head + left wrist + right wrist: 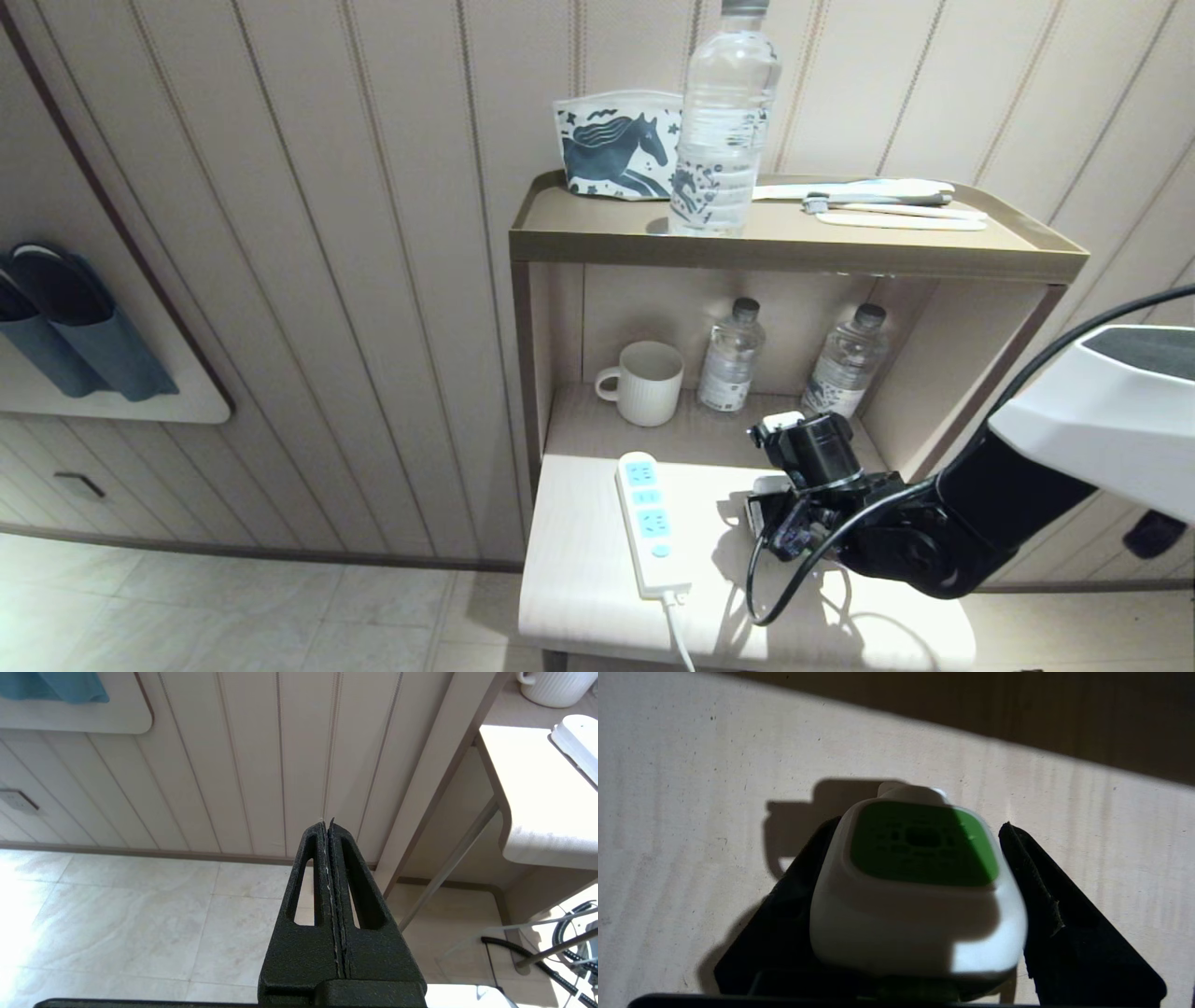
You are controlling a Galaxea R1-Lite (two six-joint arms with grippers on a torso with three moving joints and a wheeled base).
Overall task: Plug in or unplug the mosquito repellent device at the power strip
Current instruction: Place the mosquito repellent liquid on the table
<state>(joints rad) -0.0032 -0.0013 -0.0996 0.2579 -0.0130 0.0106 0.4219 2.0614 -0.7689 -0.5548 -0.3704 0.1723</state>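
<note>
The white power strip (649,523) with light-blue socket faces lies on the low pale table (579,579), its cable running off the front edge; none of its sockets holds a plug. To its right my right gripper (770,523) is low over the tabletop. In the right wrist view the mosquito repellent device (920,882), white with a green top face, sits between the black fingers (1036,896) of my right gripper (920,823). A narrow gap shows between the device and one finger. My left gripper (327,823) hangs parked beside the table, shut and empty.
The shelf behind the table holds a white ribbed mug (644,383) and two small water bottles (731,359). On top stand a large water bottle (724,121), a horse-print pouch (616,145) and toothbrushes (887,201). The panelled wall and tiled floor lie to the left.
</note>
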